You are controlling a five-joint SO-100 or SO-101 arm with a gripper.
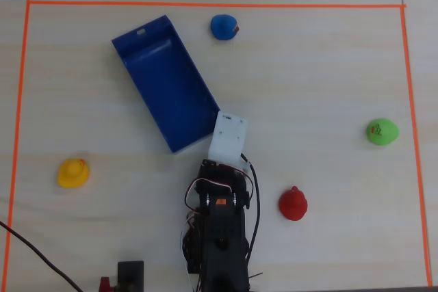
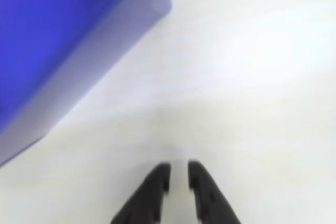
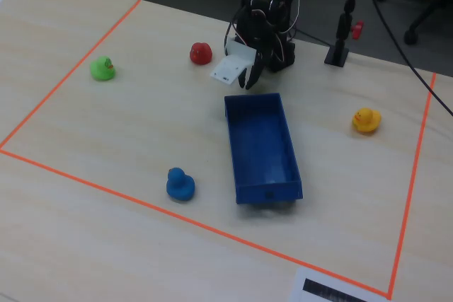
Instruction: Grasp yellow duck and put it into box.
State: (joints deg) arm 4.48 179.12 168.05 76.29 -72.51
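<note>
The yellow duck (image 1: 73,172) sits on the pale table at the left in the overhead view and at the right in the fixed view (image 3: 366,119), far from the arm. The blue box (image 1: 168,83) lies open and empty in the middle; it also shows in the fixed view (image 3: 262,146) and as a blurred blue wall in the wrist view (image 2: 63,40). My gripper (image 2: 179,174) hangs just above bare table beside the box's near corner. Its black fingers stand almost together with only a thin slit, holding nothing. In the fixed view the gripper (image 3: 249,79) points down at the box's end.
A blue duck (image 1: 224,27) sits beside the box's far end, a green duck (image 1: 381,131) at the right, and a red duck (image 1: 293,203) next to the arm's base. Orange tape (image 1: 205,5) frames the work area. Cables trail at the base.
</note>
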